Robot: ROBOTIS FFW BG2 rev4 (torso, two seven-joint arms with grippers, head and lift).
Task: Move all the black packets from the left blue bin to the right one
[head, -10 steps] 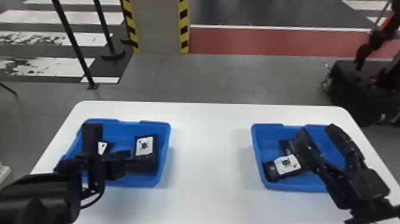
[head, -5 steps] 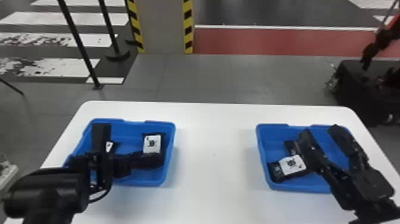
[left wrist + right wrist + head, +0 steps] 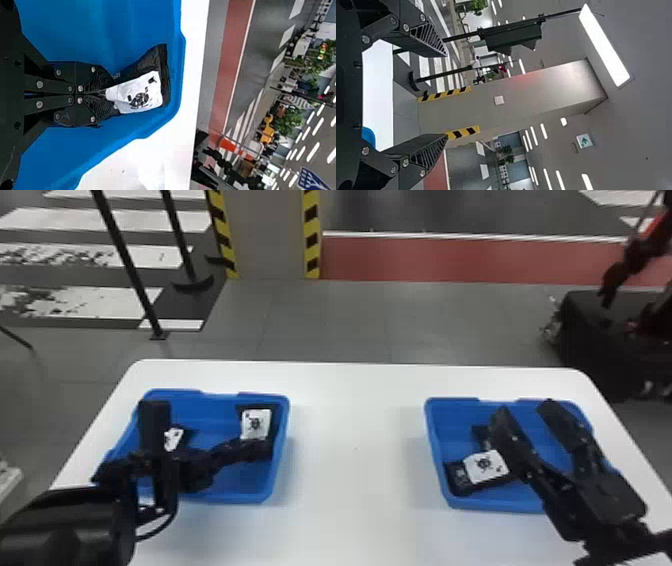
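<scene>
In the head view my left gripper (image 3: 250, 450) is low in the left blue bin (image 3: 235, 489), at a black packet with a white label (image 3: 256, 424) near the bin's right wall. In the left wrist view, the left gripper (image 3: 111, 95) is shut on one end of that packet (image 3: 140, 92). Another packet (image 3: 173, 438) lies farther left, partly behind the arm. Over the right blue bin (image 3: 435, 440), my right gripper (image 3: 524, 416) is open, nothing between its fingers; in its wrist view the gripper (image 3: 447, 96) also stands open. A labelled packet (image 3: 485, 466) overlaps another black one (image 3: 480, 434).
Both bins stand on a white table (image 3: 357, 450) with a wide gap of tabletop between them. Beyond the table's back edge are a pillar (image 3: 270, 235) and black posts (image 3: 125, 255) on the floor. A dark case (image 3: 595, 340) stands past the right corner.
The packet at my left gripper sits slightly higher against the left bin's back wall than half a second ago. The head view has shifted a little. My right gripper holds its place over the right bin.
</scene>
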